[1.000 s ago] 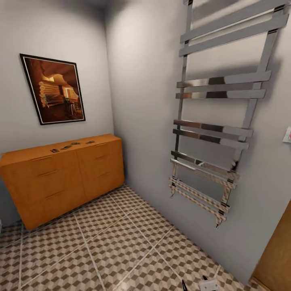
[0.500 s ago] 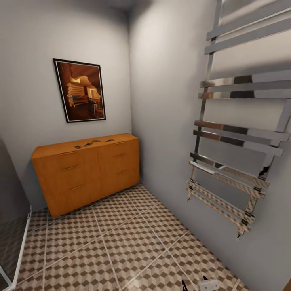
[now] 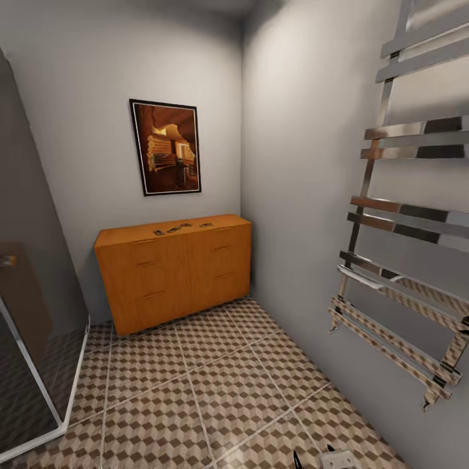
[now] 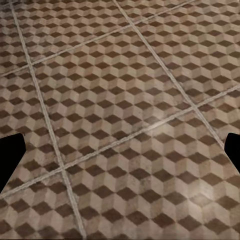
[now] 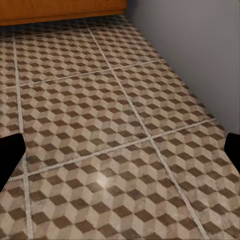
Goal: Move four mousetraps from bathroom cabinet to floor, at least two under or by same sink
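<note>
Several mousetraps [image 3: 172,229] lie in a loose row on top of the cabinet [image 3: 176,273], small dark flat pieces on the orange-brown wood. The cabinet stands against the far wall in the corner, its drawers shut. The cube-patterned bathroom floor [image 3: 215,384] stretches from it towards me. The sink is out of view. At the bottom edge of the head view the dark tips of my right gripper [image 3: 312,457] poke in. Both wrist views look down on floor tiles; my left gripper [image 4: 120,152] and right gripper [image 5: 120,155] stand open with nothing between the fingers.
A chrome towel radiator [image 3: 404,260] juts from the right wall. A glass shower panel [image 3: 32,312] with a white base rail stands at the left. A framed picture [image 3: 166,147] hangs above the cabinet. The grey wall [image 5: 200,55] runs close beside my right gripper.
The whole head view has swung left: the cabinet and picture sit further right in the picture, the radiator slides off right, and the glass shower panel has come in at the left.
</note>
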Controlling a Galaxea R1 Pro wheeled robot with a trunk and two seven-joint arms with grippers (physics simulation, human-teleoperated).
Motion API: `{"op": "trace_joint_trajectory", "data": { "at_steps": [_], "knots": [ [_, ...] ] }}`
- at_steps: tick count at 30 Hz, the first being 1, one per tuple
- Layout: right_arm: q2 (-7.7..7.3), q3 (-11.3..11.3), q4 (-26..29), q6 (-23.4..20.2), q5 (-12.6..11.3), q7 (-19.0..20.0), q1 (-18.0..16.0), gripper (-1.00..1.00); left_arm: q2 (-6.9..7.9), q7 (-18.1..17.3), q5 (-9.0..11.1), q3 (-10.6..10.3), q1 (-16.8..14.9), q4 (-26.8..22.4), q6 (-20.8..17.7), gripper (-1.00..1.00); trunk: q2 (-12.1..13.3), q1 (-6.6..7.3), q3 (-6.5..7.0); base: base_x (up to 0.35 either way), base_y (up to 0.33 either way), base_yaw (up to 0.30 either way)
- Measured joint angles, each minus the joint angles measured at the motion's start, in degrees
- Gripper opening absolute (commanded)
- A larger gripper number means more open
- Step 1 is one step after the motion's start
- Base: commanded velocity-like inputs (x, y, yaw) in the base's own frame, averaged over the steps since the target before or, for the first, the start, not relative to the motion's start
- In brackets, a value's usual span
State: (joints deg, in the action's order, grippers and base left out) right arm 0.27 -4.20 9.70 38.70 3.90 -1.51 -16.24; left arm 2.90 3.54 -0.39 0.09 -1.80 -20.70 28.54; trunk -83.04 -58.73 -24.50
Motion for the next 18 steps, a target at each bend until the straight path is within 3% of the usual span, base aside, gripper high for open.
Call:
{"op": "trace_joint_trajectory", "data": {
  "at_steps": [18],
  "knots": [
    [0.04,0.00,0.00,0.00,0.00,0.00,0.01,1.00,-0.02,0.00,0.00,0.00,0.00,0.00,-0.07,1.00,0.00,0.01,0.00,0.020,-0.004,0.285]
  ]
}}
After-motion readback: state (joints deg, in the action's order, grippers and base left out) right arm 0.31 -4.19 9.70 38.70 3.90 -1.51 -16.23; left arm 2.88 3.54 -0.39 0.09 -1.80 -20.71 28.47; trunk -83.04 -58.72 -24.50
